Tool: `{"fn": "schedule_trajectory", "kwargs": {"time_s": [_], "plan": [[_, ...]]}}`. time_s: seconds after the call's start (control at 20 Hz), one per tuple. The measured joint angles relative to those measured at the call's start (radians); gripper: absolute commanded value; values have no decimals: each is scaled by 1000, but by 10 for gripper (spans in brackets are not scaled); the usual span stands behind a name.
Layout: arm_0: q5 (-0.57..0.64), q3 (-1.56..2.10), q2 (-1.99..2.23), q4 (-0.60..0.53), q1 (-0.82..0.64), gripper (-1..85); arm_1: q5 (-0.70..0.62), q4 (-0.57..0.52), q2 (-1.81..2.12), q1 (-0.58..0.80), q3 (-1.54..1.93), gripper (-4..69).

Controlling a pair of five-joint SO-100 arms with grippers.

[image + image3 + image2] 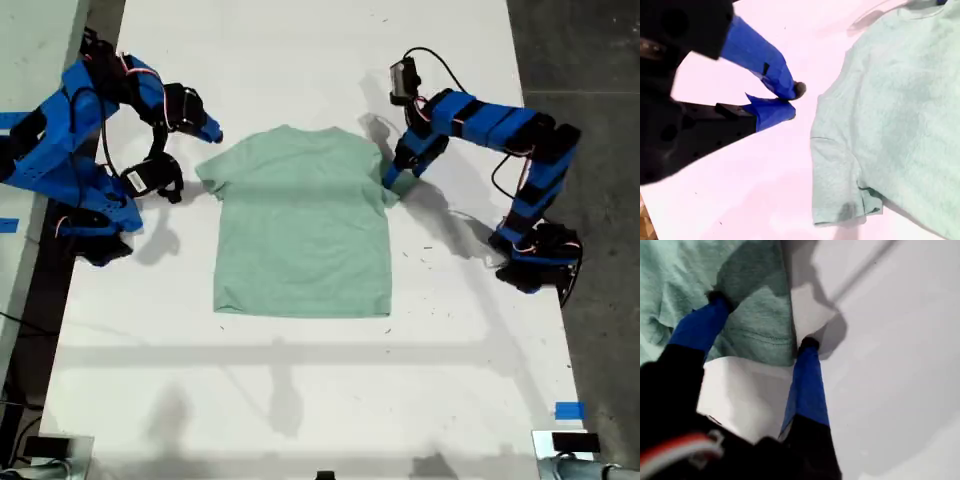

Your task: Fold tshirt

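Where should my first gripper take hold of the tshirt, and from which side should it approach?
Probably the sleeve hem at the exterior view's right. The tshirt lies flat and spread on the table, so only its edges offer a pinchable fold. My first gripper is open, one finger over the cloth and one beyond the hem, so come down from above and close.

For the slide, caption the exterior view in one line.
Mint-green t-shirt lies flat on the white table; my first gripper straddles one sleeve, my second gripper waits beside the other.

One tshirt (pixel 302 225), two blue arms, one white table (pixel 300 400), three blue tape pieces.
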Motion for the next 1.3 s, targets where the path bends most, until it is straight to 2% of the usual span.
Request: {"fn": "schedule_trajectory", "kwargs": {"time_s": [0.05,0.2,0.4,0.5,0.7,0.95,1.1,1.2,1.3], "plan": [[0,6,0,-3,0,32,-12,0,-14,8,-11,110],[0,15,0,-15,0,32,-46,17,-80,15,-124,84],[0,21,0,-21,0,33,-51,110,-169,12,-252,46],[0,29,0,-21,0,33,-41,137,-186,3,-285,-14],[0,46,0,-21,0,33,-26,167,-187,0,-288,-14],[0,58,0,-40,2,34,15,402,-89,-63,-479,-14],[0,66,0,-48,3,34,77,492,-89,-156,-672,-13],[0,66,0,-54,3,34,137,499,-109,-227,-779,-13],[0,66,0,-57,3,34,202,456,-132,-295,-805,-13]]}}
